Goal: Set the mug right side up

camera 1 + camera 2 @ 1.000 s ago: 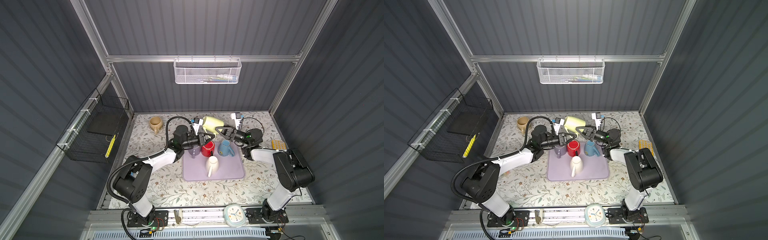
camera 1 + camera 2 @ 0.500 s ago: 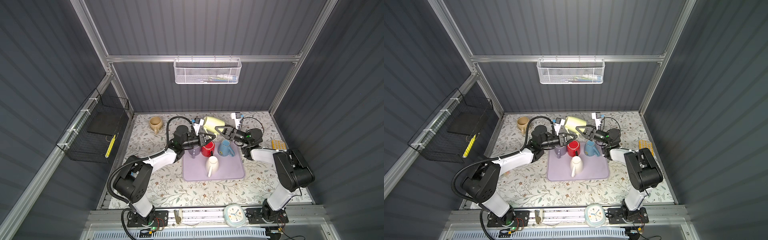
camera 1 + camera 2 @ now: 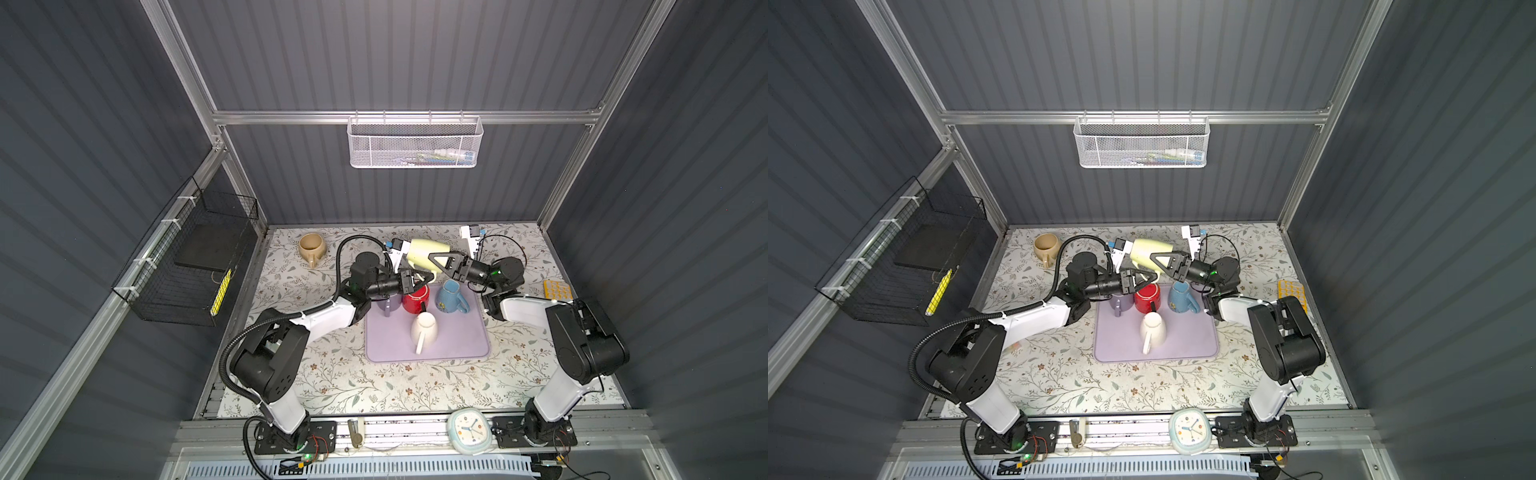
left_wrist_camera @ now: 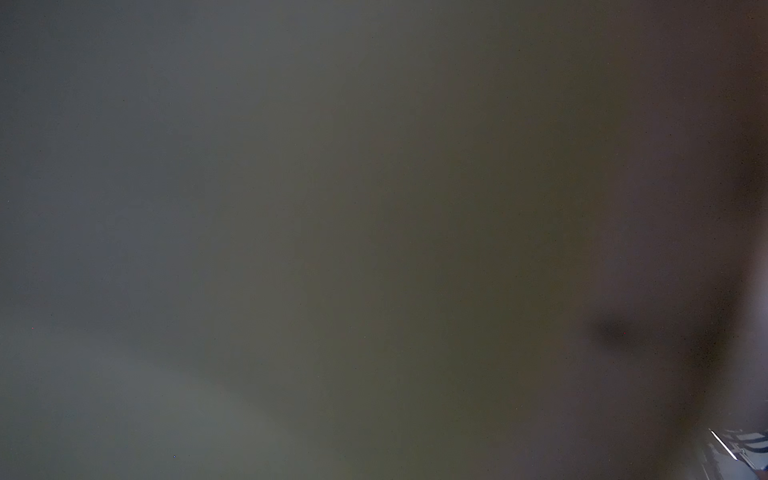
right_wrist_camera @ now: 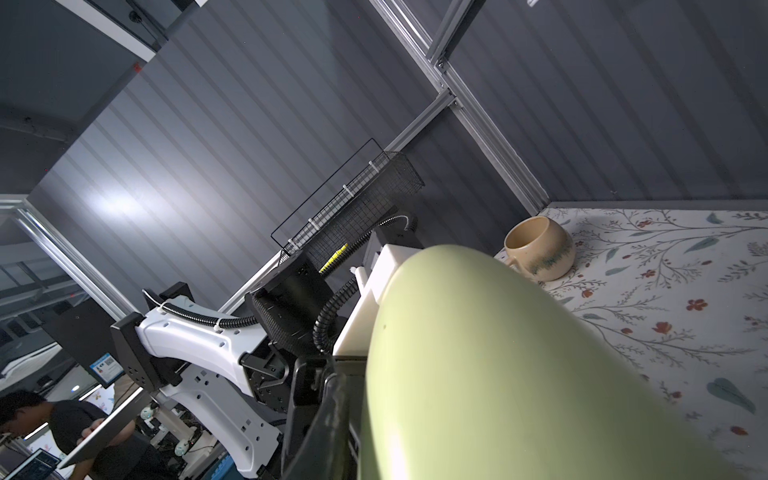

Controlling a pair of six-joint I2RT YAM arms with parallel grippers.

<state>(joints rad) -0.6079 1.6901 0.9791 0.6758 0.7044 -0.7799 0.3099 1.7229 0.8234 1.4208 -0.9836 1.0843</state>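
A pale yellow-green mug (image 3: 422, 251) (image 3: 1146, 249) hangs on its side in the air over the back edge of the purple mat (image 3: 449, 345), between both grippers. My right gripper (image 3: 434, 262) (image 3: 1160, 261) is shut on the mug's wall at its mouth end. In the right wrist view the mug (image 5: 498, 374) fills the lower right, with one black finger (image 5: 332, 415) against it. My left gripper (image 3: 417, 279) (image 3: 1144, 280) has its fingers around the mug's handle; whether they still pinch it does not show. The left wrist view is only a dull green blur.
On the mat stand a red mug (image 3: 415, 297), a blue mug (image 3: 451, 296), a white mug (image 3: 424, 330) and a purple mug (image 3: 384, 305). A tan mug (image 3: 311, 248) sits back left. A clock (image 3: 469, 430) lies at the front edge, a black wire basket (image 3: 195, 257) hangs left.
My right jaws have closed onto the mug. The left jaws have parted a little at the handle. The mug has hardly moved.
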